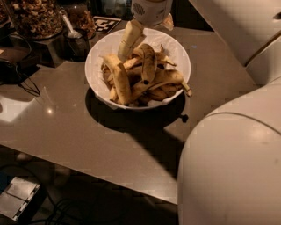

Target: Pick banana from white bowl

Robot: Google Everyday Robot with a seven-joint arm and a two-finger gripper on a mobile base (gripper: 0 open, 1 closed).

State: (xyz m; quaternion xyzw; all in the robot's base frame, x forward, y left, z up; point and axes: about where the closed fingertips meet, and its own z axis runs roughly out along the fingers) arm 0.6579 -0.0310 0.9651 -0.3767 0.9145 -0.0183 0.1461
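Claw [149, 17]: mine, at the top edge above the bowl's far rim; clenched or released, I cannot tell.
Banana [147, 62]: mottled, lying on the pile in the bowl.
Pale piece [129, 39]: tilted; a banana or part of my claw, I cannot tell.
Bowl [94, 68]: on the surface [88, 132], near a jar [35, 17].

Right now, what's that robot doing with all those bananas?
It's trying to pick one up. The robot's end effector hangs over the far rim of the white bowl, which sits on the table piled with brown-spotted bananas. A pale piece slants from it into the pile; I can't tell if that's a banana. Jars of nuts stand behind the bowl.
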